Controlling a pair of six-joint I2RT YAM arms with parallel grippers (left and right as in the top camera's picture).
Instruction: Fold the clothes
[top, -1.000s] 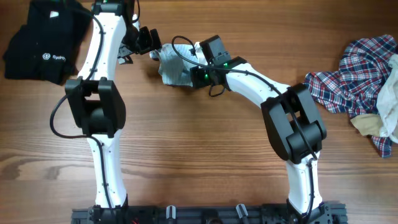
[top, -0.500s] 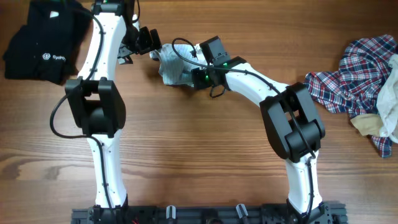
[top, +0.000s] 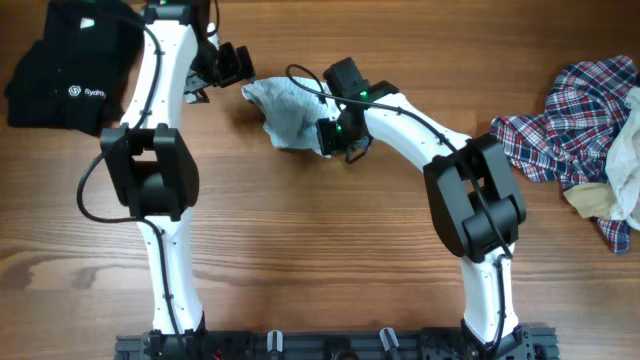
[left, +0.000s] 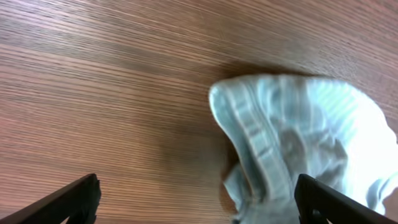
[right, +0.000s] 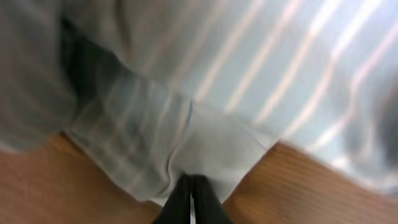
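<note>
The striped garment (top: 283, 112) lies crumpled on the table (top: 300, 260), toward the far side, between the two grippers. It is pale blue with fine lines, bunched into a loose lump with a ribbed hem curling along its left side.

The right gripper (right: 189, 198) is closed, its tips pinching a fold at the garment's edge. From overhead, it sits at the lump's right, near-side corner. The cloth fills most of the right wrist view, with bare wood showing below on both sides.

The left gripper (left: 198, 202) has its jaws spread wide and holds nothing. It hangs just left of the garment, pointing at the hem. One finger seems to overlap the cloth in the wrist view, but I cannot tell whether it touches.

A black garment (top: 70, 65) with a white logo lies at the far left corner, well apart. A plaid shirt (top: 570, 120) is heaped at the right edge, with a beige piece (top: 598, 202) touching its near side.
</note>
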